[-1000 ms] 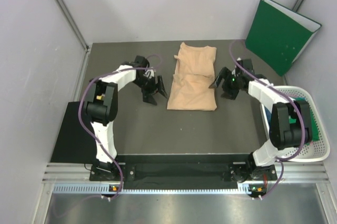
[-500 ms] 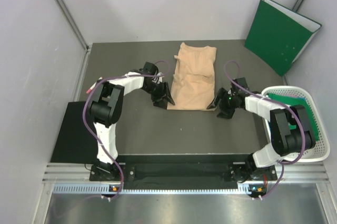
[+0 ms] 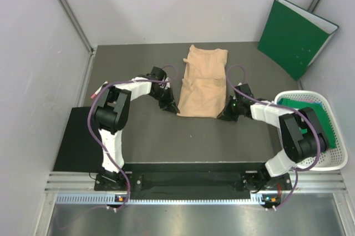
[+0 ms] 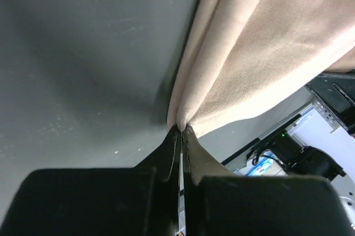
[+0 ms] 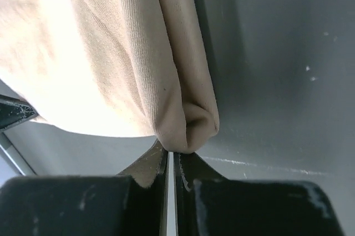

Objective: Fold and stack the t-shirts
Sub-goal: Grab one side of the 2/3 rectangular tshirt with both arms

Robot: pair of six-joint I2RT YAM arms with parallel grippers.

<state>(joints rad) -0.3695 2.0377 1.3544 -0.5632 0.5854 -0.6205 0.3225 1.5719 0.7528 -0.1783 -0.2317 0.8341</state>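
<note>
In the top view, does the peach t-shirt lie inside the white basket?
No, the peach t-shirt lies spread on the dark table, apart from the white basket at the table's edge.

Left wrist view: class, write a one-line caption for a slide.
Left end effector shut on the edge of the folded peach t-shirt, dark table beside it.

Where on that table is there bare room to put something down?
Bare table lies between the shirt and the arm bases, and at the far left beyond the left gripper. A smaller patch sits between shirt and folder. Crowded: the shirt's near corners, where it and the right gripper pinch the cloth, and beside the basket.
</note>
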